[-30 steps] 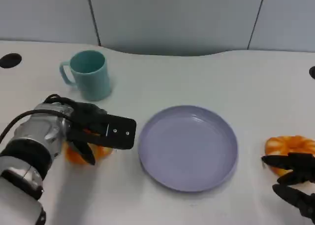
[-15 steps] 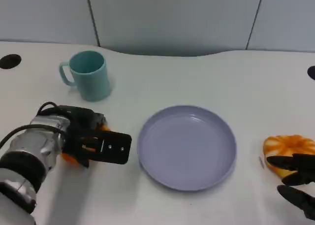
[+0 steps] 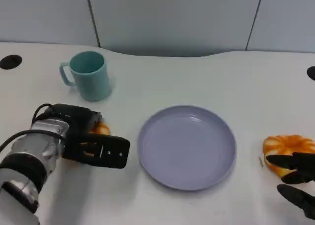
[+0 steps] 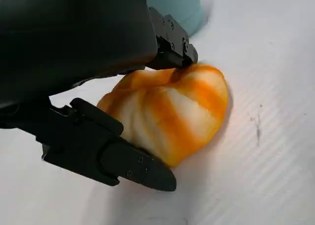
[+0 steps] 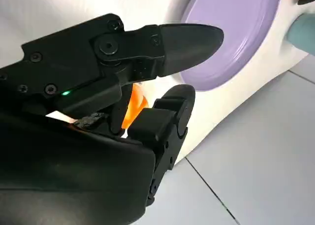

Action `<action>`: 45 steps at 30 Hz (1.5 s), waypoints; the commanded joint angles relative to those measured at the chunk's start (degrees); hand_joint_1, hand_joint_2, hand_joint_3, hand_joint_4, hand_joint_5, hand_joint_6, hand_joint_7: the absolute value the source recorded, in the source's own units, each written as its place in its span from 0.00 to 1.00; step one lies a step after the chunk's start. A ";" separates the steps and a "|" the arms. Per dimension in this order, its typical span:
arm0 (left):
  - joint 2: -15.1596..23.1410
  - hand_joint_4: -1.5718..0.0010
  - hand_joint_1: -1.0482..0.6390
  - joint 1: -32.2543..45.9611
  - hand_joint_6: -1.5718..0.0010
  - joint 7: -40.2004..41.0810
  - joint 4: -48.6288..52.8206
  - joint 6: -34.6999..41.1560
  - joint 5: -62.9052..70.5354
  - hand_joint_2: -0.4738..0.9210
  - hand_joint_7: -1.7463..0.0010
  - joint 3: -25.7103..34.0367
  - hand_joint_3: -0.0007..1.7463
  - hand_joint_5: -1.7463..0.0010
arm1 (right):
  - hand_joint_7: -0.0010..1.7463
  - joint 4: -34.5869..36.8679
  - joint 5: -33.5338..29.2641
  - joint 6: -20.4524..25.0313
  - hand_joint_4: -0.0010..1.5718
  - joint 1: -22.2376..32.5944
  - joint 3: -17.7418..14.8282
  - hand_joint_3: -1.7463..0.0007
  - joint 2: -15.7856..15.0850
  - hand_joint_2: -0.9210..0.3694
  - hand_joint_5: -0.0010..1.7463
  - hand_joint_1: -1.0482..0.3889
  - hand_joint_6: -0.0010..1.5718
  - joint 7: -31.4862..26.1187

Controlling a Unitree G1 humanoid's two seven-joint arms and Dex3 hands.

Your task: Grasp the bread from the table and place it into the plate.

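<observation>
- Left hand (image 3: 96,144) is still over the left bread (image 3: 98,130); the bread now shows mostly hidden under it, near the bench's (image 3: 162,77) left edge, left of the plate (image 3: 186,147).
- Left wrist view: fingers (image 4: 123,161) on both sides of this bread (image 4: 172,114), touching it. Whether there is a hold yet, and how firm, cannot be judged. Bread rests on the bench, not lifted.
- Plate bare, unmoved, mid-bench toward the front edge.
- Second bread (image 3: 285,148) near the right edge, unmoved. Right hand (image 3: 298,178) just in front of it, fingers apart, holding nothing, about where it was.
- Teal mug (image 3: 88,75) behind the left hand, unmoved.
- Judgement: grasp step still under way; lift and carry right to the plate remain. Risk: soft bread squeezing out of the hold.
</observation>
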 commanded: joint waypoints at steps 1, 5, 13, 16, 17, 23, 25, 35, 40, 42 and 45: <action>-0.10 0.79 0.34 2.58 0.75 4.39 2.95 1.94 1.20 1.00 0.98 -1.20 0.12 0.94 | 0.01 -0.09 -0.02 -0.11 0.41 -0.15 -0.53 0.80 -0.68 0.00 0.36 0.56 0.52 -0.25; -0.90 0.66 0.41 3.12 0.64 11.82 4.24 2.58 -0.42 0.99 0.93 0.55 0.03 0.87 | 0.00 -0.62 0.08 0.74 0.41 -0.11 -0.55 0.80 -0.72 0.00 0.36 0.57 0.51 0.12; -1.12 0.64 0.48 4.04 0.68 22.17 6.03 -0.34 -1.25 0.98 0.19 2.14 0.01 0.03 | 0.00 -0.78 -0.05 1.23 0.41 -0.41 -0.34 0.80 -0.65 0.00 0.35 0.56 0.51 0.10; -1.16 0.60 0.46 4.11 0.61 23.20 6.69 -1.61 -2.15 0.99 0.26 2.89 0.01 0.00 | 0.00 -0.75 -0.04 1.19 0.41 -0.46 -0.28 0.80 -0.50 0.00 0.35 0.56 0.51 -0.03; -1.17 0.59 0.46 4.08 0.54 23.07 6.82 -2.03 -2.58 0.99 0.42 3.24 0.00 0.00 | 0.00 -0.77 -0.05 1.23 0.41 -0.46 -0.26 0.80 -0.45 0.00 0.35 0.57 0.51 -0.06; -1.43 0.56 0.51 3.46 0.69 18.55 6.63 -4.09 -8.97 1.00 0.04 9.27 0.05 0.00 | 0.00 -0.70 -0.26 1.36 0.41 -0.67 -0.01 0.80 -0.24 0.00 0.34 0.56 0.51 -0.25; -1.58 0.58 0.52 3.02 0.71 15.51 6.26 -3.71 -11.77 1.00 0.01 11.80 0.08 0.00 | 0.00 -0.74 -0.34 1.55 0.41 -0.75 0.09 0.80 -0.10 0.00 0.34 0.57 0.51 -0.35; 2.71 0.49 0.56 3.15 0.60 8.24 -2.65 -11.00 -21.47 0.94 0.00 21.45 0.05 0.00 | 0.00 -0.34 -1.33 1.74 0.42 -1.20 1.11 0.81 0.87 0.00 0.33 0.57 0.52 -1.40; 4.97 0.48 0.56 5.90 0.58 2.06 -14.50 -16.75 -26.89 0.94 0.00 25.72 0.04 0.00 | 0.01 0.16 -1.58 1.86 0.43 -1.71 1.47 0.81 1.02 0.00 0.34 0.57 0.52 -1.57; 5.07 0.48 0.57 7.03 0.57 0.06 -18.22 -18.00 -28.12 0.94 0.00 26.46 0.04 0.00 | 0.01 0.24 -1.54 2.04 0.44 -1.82 1.53 0.81 1.12 0.00 0.34 0.58 0.52 -1.64; 4.63 0.49 0.57 8.67 0.58 -2.70 -23.68 -19.59 -29.62 0.94 0.00 26.94 0.04 0.00 | 0.01 0.74 -1.52 1.39 0.45 -2.00 1.63 0.81 1.14 0.00 0.35 0.58 0.53 -1.93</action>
